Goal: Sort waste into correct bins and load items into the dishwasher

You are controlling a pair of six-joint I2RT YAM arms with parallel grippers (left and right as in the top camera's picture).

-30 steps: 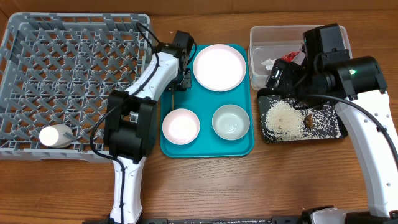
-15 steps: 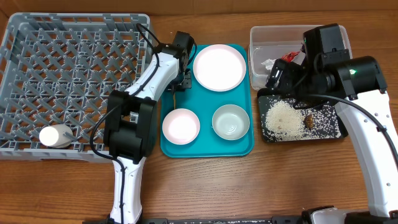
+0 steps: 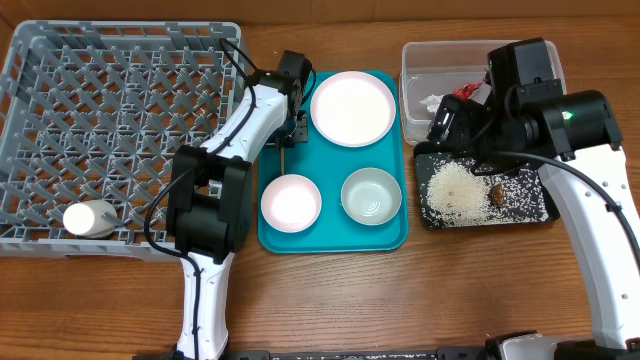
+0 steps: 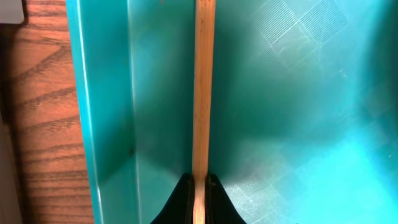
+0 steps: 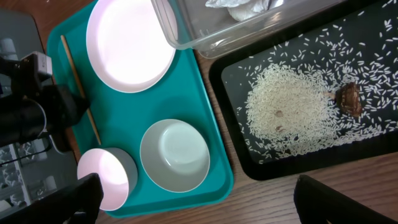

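My left gripper (image 4: 199, 180) is shut on a thin wooden chopstick (image 4: 202, 93), low over the left strip of the teal tray (image 4: 292, 124). From overhead that gripper (image 3: 290, 125) sits beside the round white plate (image 3: 352, 108). A pinkish bowl (image 3: 291, 201) and a whitish-green bowl (image 3: 371, 195) stand on the tray's front half. A small white cup (image 3: 90, 218) lies in the grey dish rack (image 3: 120, 100). My right gripper (image 5: 205, 211) hangs open above the table between tray and black bin (image 3: 545, 212), holding nothing. Rice (image 3: 458, 190) and a brown lump (image 3: 497, 194) lie in that bin.
The clear tub (image 3: 425, 60) at the back right holds a crumpled white paper scrap (image 5: 242, 6). Something red (image 3: 470, 92) shows at the right arm's wrist. The right arm overhangs the tub and the black tray. Wood table runs along the front.
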